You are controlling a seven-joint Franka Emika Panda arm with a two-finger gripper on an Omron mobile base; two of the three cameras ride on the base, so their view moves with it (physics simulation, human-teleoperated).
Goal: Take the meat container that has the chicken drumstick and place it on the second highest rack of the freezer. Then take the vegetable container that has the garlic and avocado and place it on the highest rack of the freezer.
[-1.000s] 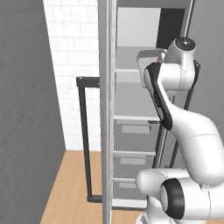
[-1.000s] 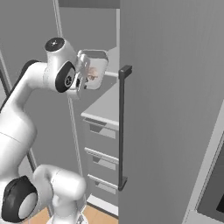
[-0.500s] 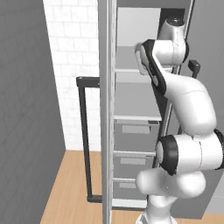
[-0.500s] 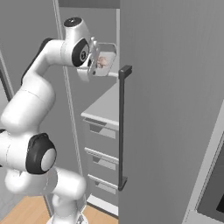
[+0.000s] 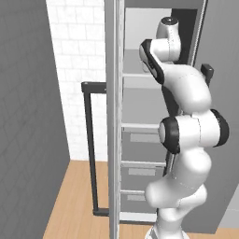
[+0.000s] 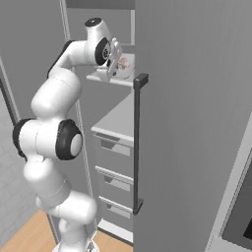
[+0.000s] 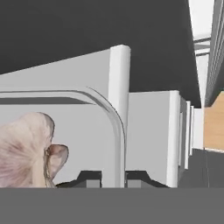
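I have the arm (image 6: 54, 138) stretched tall, stacked almost straight up from the base and bent at the top so the hand reaches into the open freezer (image 6: 118, 123). From the right base camera the gripper (image 6: 116, 63) sits at about 11 o'clock, turned toward the shelf (image 6: 106, 78) inside, with the tray (image 6: 124, 69) at its tips. From the left base camera the upper links curl over at about 1 o'clock, wrist (image 5: 167, 32) topmost, in front of the dark freezer interior.

On the hand camera the two fingers (image 7: 89, 178) stand at 6 o'clock with the clear tray rim (image 7: 117, 144) running up between them; they pinch that rim. A pale pinkish lump (image 7: 24, 151) lies in the tray at 8 o'clock (it looks washed out, so I cannot say from this which food it is). The tray is over the shelf in the right base camera, with another shelf between it and the grey drawers (image 6: 115, 165); whether it is resting on it I cannot tell.

The door (image 6: 192, 123) with its black handle (image 6: 137, 142) stands open at 3 o'clock.
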